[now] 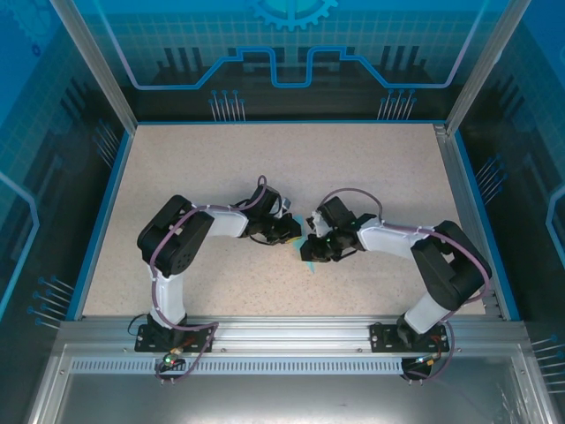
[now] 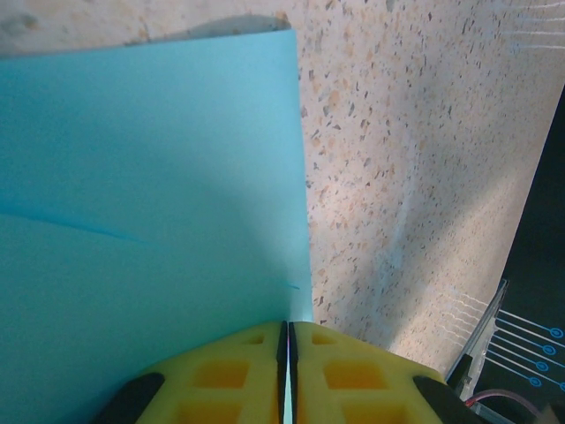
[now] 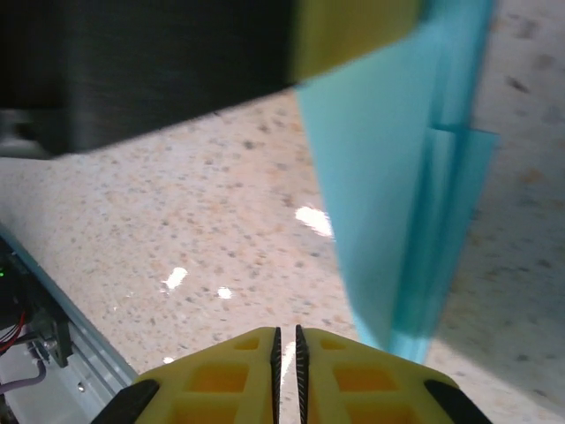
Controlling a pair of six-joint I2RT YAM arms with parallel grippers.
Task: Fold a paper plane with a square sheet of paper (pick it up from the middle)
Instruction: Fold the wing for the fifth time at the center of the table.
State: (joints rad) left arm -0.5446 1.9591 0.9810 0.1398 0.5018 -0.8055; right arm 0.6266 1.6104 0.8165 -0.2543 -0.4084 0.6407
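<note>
The square sheet of paper (image 2: 150, 177) is light blue and folded into layers, with a crease running across it. My left gripper (image 2: 289, 323) is shut on its edge, and the sheet runs in between the yellow pads. In the right wrist view the paper (image 3: 388, 194) hangs down over the table from the left gripper's yellow finger (image 3: 353, 35). My right gripper (image 3: 286, 329) is shut to a thin slit with nothing in it, just left of the paper's lower end. From above, both grippers meet at mid-table, the left gripper (image 1: 296, 231) and right gripper (image 1: 311, 249) flanking a sliver of paper (image 1: 307, 240).
The speckled beige table (image 1: 221, 159) lies bare around the arms. Blue edging and metal posts frame it, and an aluminium rail (image 1: 282, 331) with the arm bases runs along the near edge. That rail (image 3: 53, 353) also sits low left in the right wrist view.
</note>
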